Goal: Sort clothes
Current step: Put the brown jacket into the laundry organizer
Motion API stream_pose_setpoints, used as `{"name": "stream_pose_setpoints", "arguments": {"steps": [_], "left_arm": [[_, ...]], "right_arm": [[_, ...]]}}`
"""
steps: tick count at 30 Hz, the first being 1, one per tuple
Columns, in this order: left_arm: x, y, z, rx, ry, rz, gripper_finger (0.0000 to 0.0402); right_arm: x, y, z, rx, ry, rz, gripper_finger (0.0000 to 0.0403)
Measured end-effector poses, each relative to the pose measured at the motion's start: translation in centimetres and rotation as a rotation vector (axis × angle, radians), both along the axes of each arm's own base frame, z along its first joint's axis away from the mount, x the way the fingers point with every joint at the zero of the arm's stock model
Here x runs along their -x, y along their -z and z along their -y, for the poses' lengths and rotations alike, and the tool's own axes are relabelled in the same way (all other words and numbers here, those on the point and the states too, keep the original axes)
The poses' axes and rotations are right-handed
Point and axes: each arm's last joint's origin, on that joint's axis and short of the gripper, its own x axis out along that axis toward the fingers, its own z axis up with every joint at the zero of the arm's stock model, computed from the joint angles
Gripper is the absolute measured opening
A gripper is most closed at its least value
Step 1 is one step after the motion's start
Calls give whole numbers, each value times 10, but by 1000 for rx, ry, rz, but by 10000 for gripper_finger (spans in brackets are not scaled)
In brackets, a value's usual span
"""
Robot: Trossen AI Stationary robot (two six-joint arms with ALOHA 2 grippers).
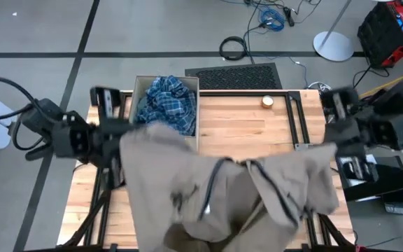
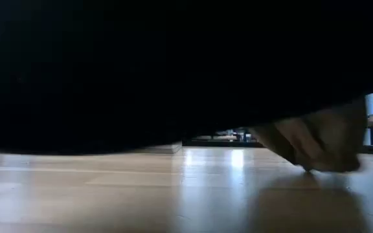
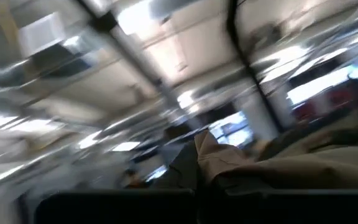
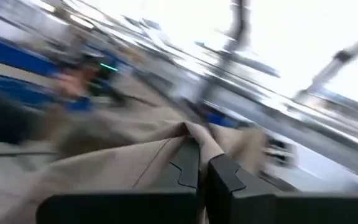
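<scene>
While it hangs stretched between the two arms above the near half of the bench point(image 1: 243, 122), the taupe-brown garment point(image 1: 215, 189) spreads wide and sags in folds, with dark cords trailing across its middle. The left gripper point(image 1: 122, 136) pinches one upper corner of the cloth, its fingers pressed together on a fold that shows in the left wrist view as a tan ridge point(image 3: 241, 163). The right gripper point(image 1: 329, 143) pinches the opposite corner, and the right wrist view shows the fabric bunched tight between its dark fingers point(image 4: 225, 171). Just behind the garment, at the far left of the bench, a tan cardboard box point(image 1: 140, 85) holds the blue-white plaid shirt point(image 1: 168, 103). A small round object point(image 1: 267, 101), perhaps a roll of tape, lies on the bare wood near the far edge. From bench height, a hanging lobe of the cloth point(image 2: 316, 145) nearly touches the wood.
</scene>
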Motion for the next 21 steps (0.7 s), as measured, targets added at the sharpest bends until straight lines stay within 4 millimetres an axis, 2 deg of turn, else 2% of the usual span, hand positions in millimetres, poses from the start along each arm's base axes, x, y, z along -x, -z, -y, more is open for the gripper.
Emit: {"name": "stream_pose_setpoints", "arguments": {"steps": [5, 13, 17, 21], "left_arm": [[-6, 1, -19, 20, -320, -75, 0], [-18, -1, -55, -11, -512, -79, 0], [-16, -6, -67, 15, -517, -61, 0], [-16, 6, -63, 30, -432, -206, 0]], "right_arm": [[5, -3, 20, -31, 302, -11, 0], [24, -12, 54, -100, 480, 59, 0], [28, -14, 59, -127, 458, 64, 0], [17, 8, 52, -148, 328, -173, 0]]}}
